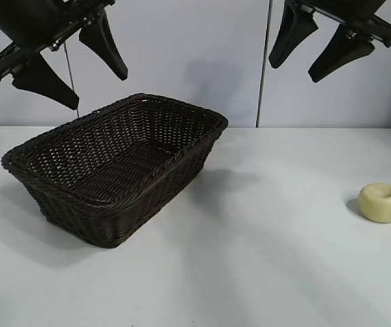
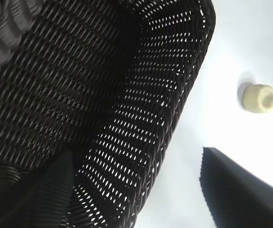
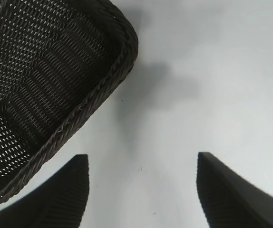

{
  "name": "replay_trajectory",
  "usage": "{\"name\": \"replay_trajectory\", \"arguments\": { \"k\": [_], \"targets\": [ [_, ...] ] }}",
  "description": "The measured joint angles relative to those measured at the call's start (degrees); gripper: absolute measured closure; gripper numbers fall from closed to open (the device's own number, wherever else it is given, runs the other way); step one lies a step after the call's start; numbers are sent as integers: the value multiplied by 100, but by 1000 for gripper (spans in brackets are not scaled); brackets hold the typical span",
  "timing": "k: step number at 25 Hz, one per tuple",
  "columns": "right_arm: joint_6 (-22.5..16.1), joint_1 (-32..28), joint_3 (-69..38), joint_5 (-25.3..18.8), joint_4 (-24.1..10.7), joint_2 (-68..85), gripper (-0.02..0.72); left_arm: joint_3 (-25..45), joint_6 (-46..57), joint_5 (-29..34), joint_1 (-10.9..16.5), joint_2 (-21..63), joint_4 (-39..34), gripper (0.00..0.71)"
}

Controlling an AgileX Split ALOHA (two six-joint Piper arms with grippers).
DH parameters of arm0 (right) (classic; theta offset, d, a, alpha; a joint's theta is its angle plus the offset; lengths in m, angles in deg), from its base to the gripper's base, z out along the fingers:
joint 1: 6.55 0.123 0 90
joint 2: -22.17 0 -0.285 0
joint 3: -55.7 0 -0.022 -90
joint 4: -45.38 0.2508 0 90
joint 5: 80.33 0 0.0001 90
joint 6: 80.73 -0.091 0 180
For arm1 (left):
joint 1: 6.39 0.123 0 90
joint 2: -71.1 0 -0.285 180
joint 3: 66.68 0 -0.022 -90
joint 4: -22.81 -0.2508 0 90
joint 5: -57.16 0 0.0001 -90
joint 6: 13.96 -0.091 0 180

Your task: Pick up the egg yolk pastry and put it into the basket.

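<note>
The egg yolk pastry (image 1: 383, 202) rests on the white table (image 1: 263, 259) at the right side of the scene, close to the right edge of the exterior view. It sits flat with its dimpled top facing up. Nothing touches it.

The basket (image 1: 117, 167) stands on the table at the left side, well apart from the pastry. It is set at an angle, with one corner toward the far wall. Its interior holds no object that can be seen. The braided rim runs unbroken around all four flared sides.

The left gripper (image 1: 69, 65) hangs above the far left part of the basket, clear of the rim. Its fingers are spread apart and hold nothing. In the left wrist view, the basket (image 2: 103, 95) fills most of the frame and the pastry (image 2: 257, 98) appears beyond it on the bare table.

The right gripper (image 1: 315, 51) hangs above the table to the right of the basket, higher than the pastry and on the far side of it. Its fingers are likewise spread apart and hold nothing. In the right wrist view, the two fingers (image 3: 60, 199) frame a bare stretch of table, with one end of the basket (image 3: 41, 85) to one side. A pale sliver at the frame edge may be the pastry; this cannot be confirmed.
</note>
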Motion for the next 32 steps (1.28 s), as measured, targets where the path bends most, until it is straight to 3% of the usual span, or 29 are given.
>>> {"name": "replay_trajectory", "arguments": {
  "k": [5,10,18,32],
  "targets": [
    [0,0,0,-18,-12,0,230,0,233,108,0,212,0,170],
    [0,0,0,-100,-62,0,230,0,1022,692,0,622,-53,170],
    [0,0,0,-137,-84,0,230,626,2587,1016,-6,1042,-979,170],
    [-50,0,0,-144,-78,0,230,2112,4457,-794,-6,1200,-1093,170]
  ]
}}
